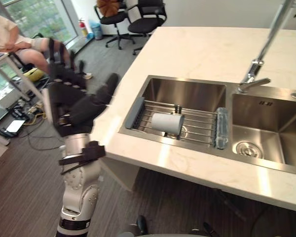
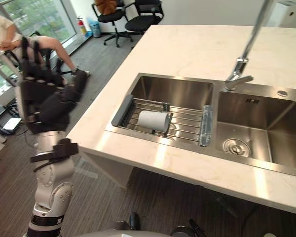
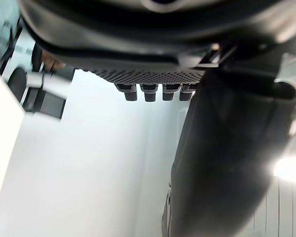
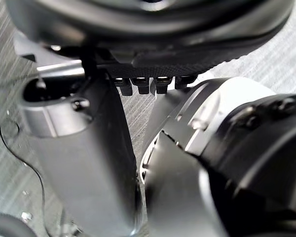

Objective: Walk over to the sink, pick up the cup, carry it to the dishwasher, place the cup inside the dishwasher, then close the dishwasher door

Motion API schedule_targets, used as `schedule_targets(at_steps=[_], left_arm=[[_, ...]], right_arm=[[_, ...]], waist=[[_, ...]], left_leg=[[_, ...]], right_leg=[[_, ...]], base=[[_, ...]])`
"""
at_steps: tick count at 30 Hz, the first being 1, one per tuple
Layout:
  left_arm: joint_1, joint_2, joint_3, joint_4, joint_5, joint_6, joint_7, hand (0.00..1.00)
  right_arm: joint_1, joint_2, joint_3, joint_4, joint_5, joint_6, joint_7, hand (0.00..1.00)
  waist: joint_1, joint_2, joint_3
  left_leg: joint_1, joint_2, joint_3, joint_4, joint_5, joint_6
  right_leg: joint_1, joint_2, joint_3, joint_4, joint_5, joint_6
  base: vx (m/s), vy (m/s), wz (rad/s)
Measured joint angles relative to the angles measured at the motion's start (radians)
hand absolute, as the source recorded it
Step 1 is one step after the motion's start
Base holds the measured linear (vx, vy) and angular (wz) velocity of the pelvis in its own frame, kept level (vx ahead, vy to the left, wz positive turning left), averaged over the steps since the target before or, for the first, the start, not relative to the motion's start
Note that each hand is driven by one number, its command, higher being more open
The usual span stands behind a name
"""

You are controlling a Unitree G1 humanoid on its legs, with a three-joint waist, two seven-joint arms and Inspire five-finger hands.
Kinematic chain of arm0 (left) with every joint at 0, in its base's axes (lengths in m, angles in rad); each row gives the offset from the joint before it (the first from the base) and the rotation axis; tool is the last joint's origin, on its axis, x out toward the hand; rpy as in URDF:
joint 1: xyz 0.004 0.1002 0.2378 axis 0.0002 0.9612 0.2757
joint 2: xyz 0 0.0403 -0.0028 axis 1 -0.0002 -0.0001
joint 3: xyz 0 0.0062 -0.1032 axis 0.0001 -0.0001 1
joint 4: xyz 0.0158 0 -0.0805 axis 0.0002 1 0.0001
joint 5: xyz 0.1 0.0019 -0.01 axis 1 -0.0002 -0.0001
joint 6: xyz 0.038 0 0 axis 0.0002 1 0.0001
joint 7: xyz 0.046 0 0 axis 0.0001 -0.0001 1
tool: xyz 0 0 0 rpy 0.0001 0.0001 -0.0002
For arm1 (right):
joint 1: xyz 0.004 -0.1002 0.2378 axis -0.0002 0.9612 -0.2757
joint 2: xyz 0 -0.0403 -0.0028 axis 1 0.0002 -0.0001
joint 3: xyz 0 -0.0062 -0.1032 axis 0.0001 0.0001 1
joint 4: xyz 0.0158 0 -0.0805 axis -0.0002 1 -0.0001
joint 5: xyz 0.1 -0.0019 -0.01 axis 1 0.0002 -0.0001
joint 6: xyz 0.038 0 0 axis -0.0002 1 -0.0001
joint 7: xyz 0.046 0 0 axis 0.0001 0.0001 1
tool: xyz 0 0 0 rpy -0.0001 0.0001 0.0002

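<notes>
Your left hand is raised left of the pale counter, which looks like stone. Its fingers are straight, spread and empty. The cup lies on its side on the wire rack in the left basin of the sink. Grey carpet runs to office chairs and a seated person far left. Your right hand shows above carpet, and its fingers are spread and empty.

My head pair: high, looking steeply down onto double sink in pale counter; both eyes share this, slightly offset. My left wrist camera: hard against left hand. Right wrist: same on right hand, carpeted floor beyond.
</notes>
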State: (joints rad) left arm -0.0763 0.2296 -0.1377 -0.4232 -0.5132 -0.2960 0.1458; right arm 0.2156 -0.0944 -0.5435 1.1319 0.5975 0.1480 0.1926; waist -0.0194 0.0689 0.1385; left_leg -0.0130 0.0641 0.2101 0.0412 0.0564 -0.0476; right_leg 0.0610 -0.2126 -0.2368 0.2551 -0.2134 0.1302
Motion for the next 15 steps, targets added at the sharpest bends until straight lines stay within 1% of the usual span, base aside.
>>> schedule_targets(at_steps=[2,3,5,6,8,9,12,14,15], left_arm=[[-0.022,0.0,-0.038,0.004,0.003,0.034,-0.053,1.0],[-0.028,0.0,-0.047,0.008,0.005,0.041,-0.063,1.0],[-0.072,0.003,-0.082,0.066,0.079,0.076,-0.09,1.0],[-0.087,0.007,-0.092,0.087,0.106,0.081,-0.091,1.0],[-0.125,0.046,-0.118,0.154,0.255,0.095,-0.091,1.0],[-0.136,0.076,-0.13,0.176,0.305,0.104,-0.087,1.0],[-0.161,0.122,-0.152,0.212,0.417,0.115,-0.08,1.0],[-0.211,0.164,-0.182,0.257,0.548,0.116,-0.075,1.0],[-0.245,0.211,-0.206,0.276,0.666,0.116,-0.074,1.0]], right_arm=[[-0.002,-0.001,0.0,0.009,-0.001,0.0,0.005,1.0],[-0.002,-0.002,0.0,0.01,-0.001,0.0,0.006,1.0],[-0.003,-0.006,0.0,0.019,-0.001,0.0,0.006,1.0],[-0.003,-0.006,0.0,0.019,-0.001,0.001,0.005,1.0],[-0.005,-0.011,0.0,0.019,0.0,0.01,0.005,1.0],[-0.007,-0.013,0.0,0.019,0.004,0.019,0.005,1.0],[-0.006,-0.021,-0.001,0.019,0.011,0.037,0.011,1.0],[0.0,-0.02,-0.02,0.02,0.011,0.054,0.025,1.0],[0.001,-0.02,-0.041,0.021,0.011,0.066,0.031,1.0]], waist=[[-0.002,0.0,-0.002],[-0.002,0.0,-0.004],[-0.003,-0.001,-0.009],[-0.003,-0.001,-0.009],[-0.013,-0.004,-0.01],[-0.02,-0.006,-0.011],[-0.026,-0.011,-0.013],[-0.027,-0.019,-0.019],[-0.028,-0.024,-0.022]], left_leg=[[0.016,0.011,0.019,-0.02,0.0,-0.001],[0.018,0.013,0.021,-0.023,0.0,-0.001],[0.022,0.012,0.026,-0.034,0.0,-0.001],[0.022,0.01,0.027,-0.035,0.0,-0.001],[0.022,0.004,0.033,-0.037,0.0,0.0],[0.022,0.003,0.039,-0.038,0.0,0.0],[0.024,0.002,0.05,-0.04,0.0,0.002],[0.024,0.002,0.053,-0.04,0.0,0.003],[0.024,0.001,0.057,-0.042,0.0,0.004]], right_leg=[[0.002,0.016,0.027,-0.037,0.025,-0.003],[0.004,0.019,0.034,-0.047,0.031,-0.003],[0.009,0.022,0.045,-0.081,0.054,0.001],[0.011,0.022,0.046,-0.089,0.059,0.001],[0.016,0.018,0.052,-0.116,0.077,0.009],[0.016,0.017,0.059,-0.129,0.085,0.011],[0.017,0.018,0.071,-0.151,0.102,0.014],[0.022,0.02,0.076,-0.172,0.117,0.015],[0.022,0.02,0.082,-0.185,0.127,0.016]], base=[[0.06,-0.01,-0.43],[0.05,0.014,-0.37],[0.02,0.04,-0.19],[0.0,0.068,-0.09],[-0.03,0.086,-0.1],[-0.04,0.069,-0.14],[-0.04,0.047,-0.16],[-0.04,0.04,-0.12],[-0.03,0.031,-0.11]])
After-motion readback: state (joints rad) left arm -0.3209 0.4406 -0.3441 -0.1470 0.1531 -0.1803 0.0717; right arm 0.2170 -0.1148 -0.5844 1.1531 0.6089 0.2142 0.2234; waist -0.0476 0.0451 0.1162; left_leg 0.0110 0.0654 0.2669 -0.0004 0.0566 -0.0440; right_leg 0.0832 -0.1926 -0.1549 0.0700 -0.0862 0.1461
